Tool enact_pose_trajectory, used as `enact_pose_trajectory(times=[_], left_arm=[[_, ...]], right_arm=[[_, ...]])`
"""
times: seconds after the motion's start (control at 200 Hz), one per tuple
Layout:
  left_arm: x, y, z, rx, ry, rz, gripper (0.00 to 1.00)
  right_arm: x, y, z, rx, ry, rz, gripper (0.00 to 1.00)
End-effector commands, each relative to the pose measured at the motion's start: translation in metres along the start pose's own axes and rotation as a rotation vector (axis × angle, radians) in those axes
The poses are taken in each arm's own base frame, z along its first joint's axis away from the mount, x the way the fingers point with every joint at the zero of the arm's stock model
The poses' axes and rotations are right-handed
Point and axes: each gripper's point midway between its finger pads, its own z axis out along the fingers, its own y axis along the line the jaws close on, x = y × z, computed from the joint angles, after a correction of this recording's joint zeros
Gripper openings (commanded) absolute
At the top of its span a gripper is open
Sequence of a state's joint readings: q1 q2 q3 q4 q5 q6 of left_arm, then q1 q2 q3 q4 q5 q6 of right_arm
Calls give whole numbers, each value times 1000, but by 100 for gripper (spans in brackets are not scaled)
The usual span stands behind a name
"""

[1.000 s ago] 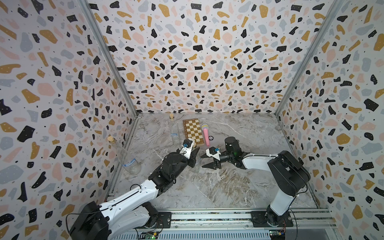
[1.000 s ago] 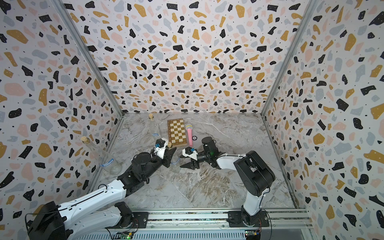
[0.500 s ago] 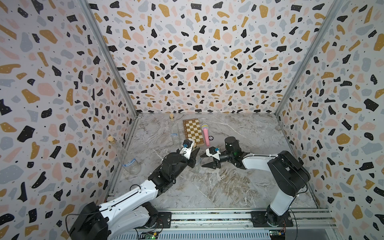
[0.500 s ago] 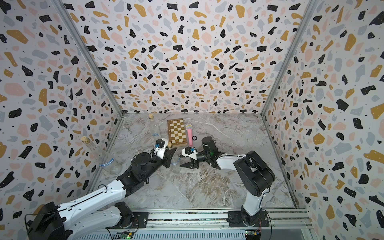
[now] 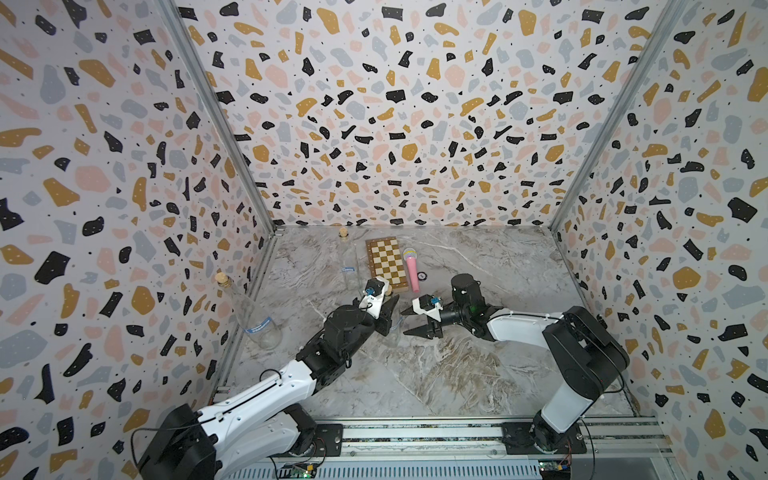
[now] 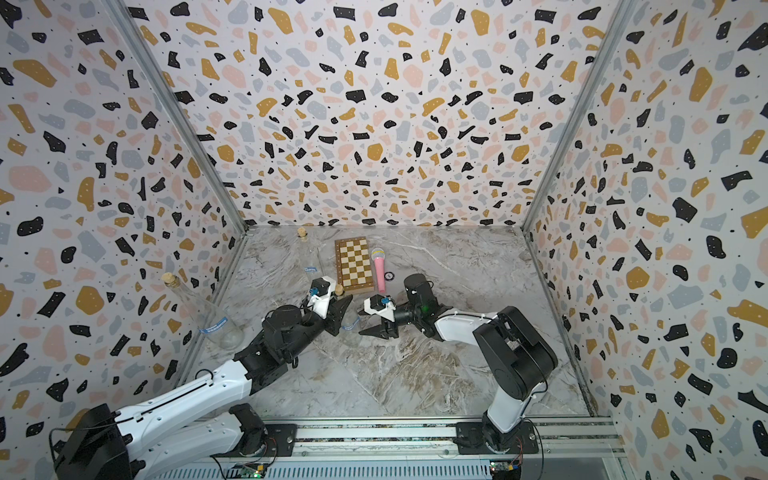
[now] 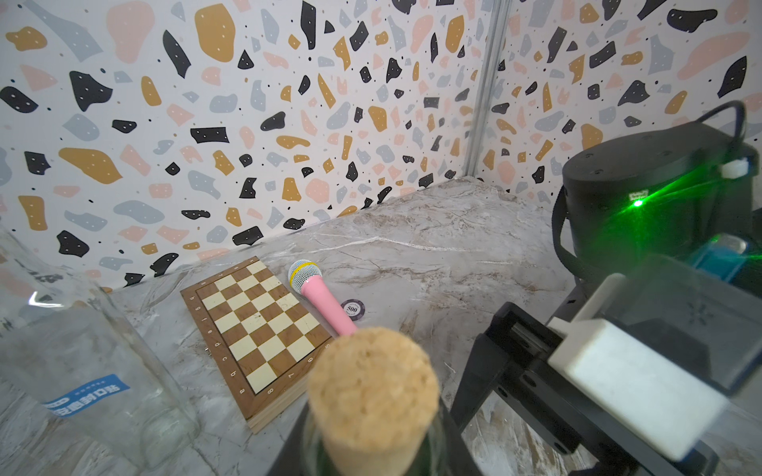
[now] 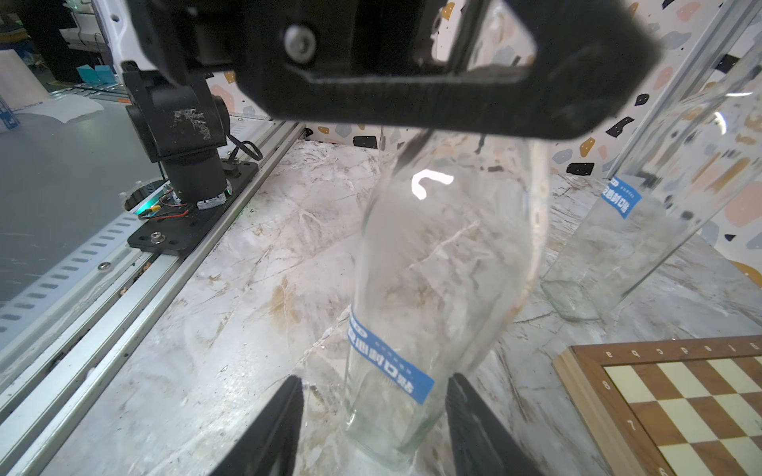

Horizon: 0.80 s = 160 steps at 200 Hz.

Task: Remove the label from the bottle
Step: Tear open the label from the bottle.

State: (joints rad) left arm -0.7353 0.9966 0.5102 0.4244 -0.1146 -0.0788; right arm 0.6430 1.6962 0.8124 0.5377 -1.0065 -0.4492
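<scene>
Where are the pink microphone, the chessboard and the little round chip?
pink microphone point(image 7: 325, 307), left wrist view, on its pink handle.
chessboard point(image 7: 257, 325), left wrist view, middle of the squares.
round chip point(image 7: 352, 308), left wrist view, on its centre.

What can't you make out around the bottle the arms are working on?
- Left wrist view: the cork hides where the left gripper meets the bottle neck.
- Right wrist view: the label small print is blurred; the right gripper fingers run off the frame edge.
- Top views: the clear bottle barely shows.
</scene>
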Motion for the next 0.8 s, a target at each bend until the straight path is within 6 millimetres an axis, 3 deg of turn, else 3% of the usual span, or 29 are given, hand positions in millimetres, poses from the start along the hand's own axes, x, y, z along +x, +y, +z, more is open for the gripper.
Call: enact_pose_trajectory(times=[0.0, 0.546, 0.796], left_arm=[[-7, -4, -2, 20, -42, -28, 0], [-7, -4, -3, 20, -38, -29, 0], [-8, -4, -4, 21, -42, -31, 0]], right_arm=[[-11, 13, -1, -35, -18, -12, 57], [-15, 25, -4, -52, -16, -23, 56], [-11, 22, -1, -43, -5, -18, 55]])
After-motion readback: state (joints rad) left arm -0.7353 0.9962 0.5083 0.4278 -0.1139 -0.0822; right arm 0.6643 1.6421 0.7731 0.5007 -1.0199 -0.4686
